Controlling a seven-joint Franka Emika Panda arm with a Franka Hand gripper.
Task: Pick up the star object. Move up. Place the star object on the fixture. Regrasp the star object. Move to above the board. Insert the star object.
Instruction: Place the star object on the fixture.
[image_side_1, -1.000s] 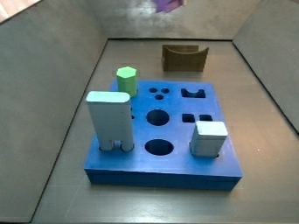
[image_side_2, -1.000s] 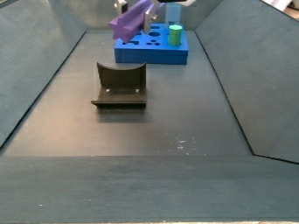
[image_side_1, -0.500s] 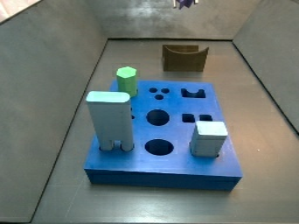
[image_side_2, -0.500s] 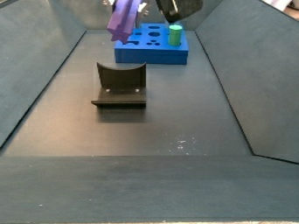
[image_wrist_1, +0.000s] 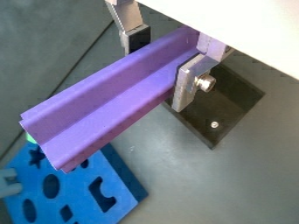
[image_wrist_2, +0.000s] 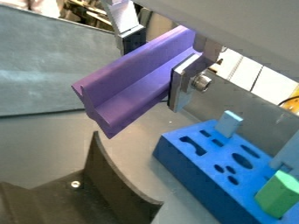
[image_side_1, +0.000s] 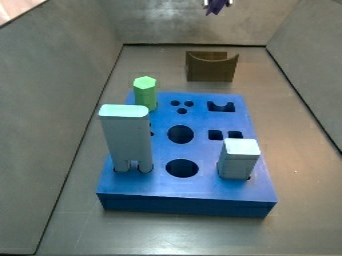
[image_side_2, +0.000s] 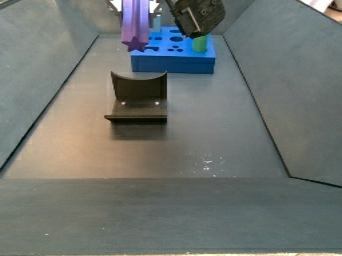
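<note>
The star object (image_wrist_1: 111, 101) is a long ridged purple bar. My gripper (image_wrist_1: 163, 57) is shut on it near one end, one silver finger (image_wrist_1: 193, 80) on each side. It also shows in a wrist view (image_wrist_2: 135, 79). In a side view the star object (image_side_2: 135, 22) hangs almost upright, high in the air between the fixture (image_side_2: 138, 98) and the blue board (image_side_2: 174, 58). In a side view only its tip (image_side_1: 217, 5) shows, above the dark fixture (image_side_1: 211, 66). The board (image_side_1: 201, 175) lies nearer the front, with open holes in its top.
On the board stand a green hexagonal peg (image_side_1: 144, 92), a tall pale blue-green block (image_side_1: 123, 135) and a short pale block (image_side_1: 241, 157). Grey walls close in the floor on both sides and at the back (image_side_1: 80, 80).
The gripper has turned with the star object in it: the bar has swung from tilted to almost upright and has shifted a little sideways over the fixture's end of the floor.
</note>
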